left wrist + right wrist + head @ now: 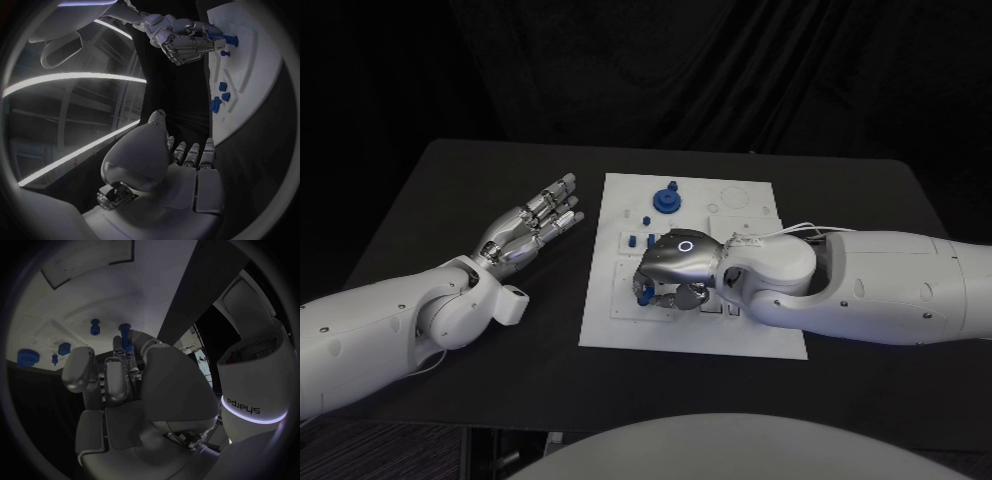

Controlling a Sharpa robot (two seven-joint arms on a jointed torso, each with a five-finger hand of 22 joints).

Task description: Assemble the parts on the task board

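The white task board [762,335] lies mid-table. My right hand [678,268] hovers low over its middle, fingers curled down and pinching a blue part [646,294] against the board; the same blue part [127,338] sits at the fingertips in the right wrist view. A blue gear-like part [669,200] stands near the board's far edge. Small blue parts [630,241] stand in the board between the gear and my hand. My left hand [531,226] lies off the board's left side, fingers spread and holding nothing. In the left wrist view, my right hand [186,44] grips the blue part [217,32].
The black table [473,180] surrounds the board, with bare room at the left and front. Several loose blue parts [217,104] stand along the board's left strip, near my left hand [187,165].
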